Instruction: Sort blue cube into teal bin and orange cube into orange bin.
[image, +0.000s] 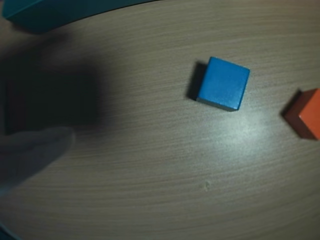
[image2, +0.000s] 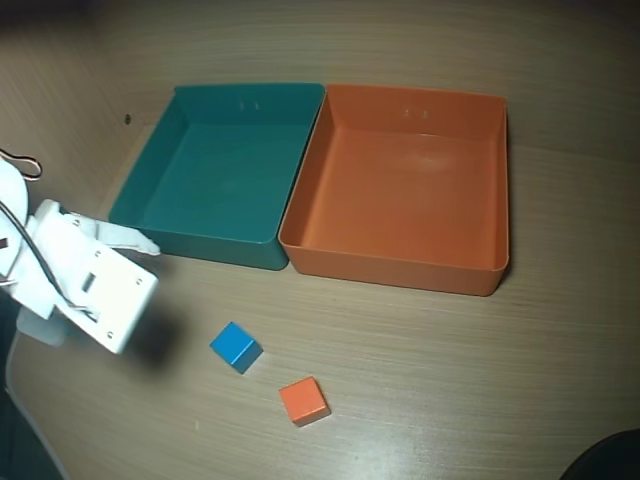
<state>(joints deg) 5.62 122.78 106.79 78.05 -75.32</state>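
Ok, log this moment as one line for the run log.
stage: before pickup | blue cube: on table, untouched | orange cube: on table | teal bin: empty | orange bin: empty | fingers: state unclear

Dim, warm light, soft focus near your wrist camera.
Your wrist view blurred at its left edge; glare lay beside the blue cube (image: 223, 83), shadow left.

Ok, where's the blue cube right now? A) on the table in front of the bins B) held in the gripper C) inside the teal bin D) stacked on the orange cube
A: the blue cube sits on the bare table, outside the teal bin and apart from the orange cube.
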